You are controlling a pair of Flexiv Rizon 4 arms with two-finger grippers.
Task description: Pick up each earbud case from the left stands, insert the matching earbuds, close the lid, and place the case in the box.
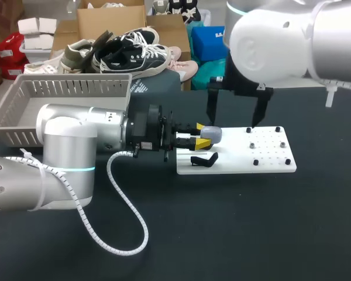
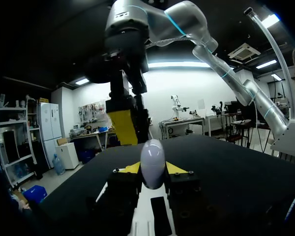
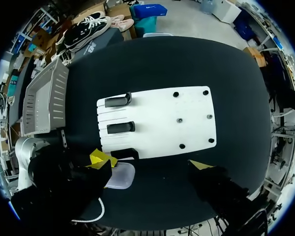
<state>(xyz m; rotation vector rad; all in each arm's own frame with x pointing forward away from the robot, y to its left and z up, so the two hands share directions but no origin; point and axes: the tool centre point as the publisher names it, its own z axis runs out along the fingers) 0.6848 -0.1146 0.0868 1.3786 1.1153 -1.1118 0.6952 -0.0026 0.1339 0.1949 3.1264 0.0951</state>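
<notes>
Left fingers (image 2: 130,168): yellow tips clamped on smooth, egg-rounded grey earbud case (image 2: 152,162)
Right fingers (image 1: 257,111): spread wide over flat white board (image 1: 269,164)
Stands (image 3: 121,128): low black cradles

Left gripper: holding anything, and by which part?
The earbud case, pinched on its two sides at the near end by the left gripper; the rest sticks out past the tips; right gripper open, empty.

I find no text, label, number or sign that I can read on my table (image 1: 234,234). The flat white plastic board (image 1: 234,165) with black pegs (image 1: 255,162) shows only bare surface, and the pale grey rounded earbud case (image 1: 211,134) is likewise unmarked where visible.
</notes>
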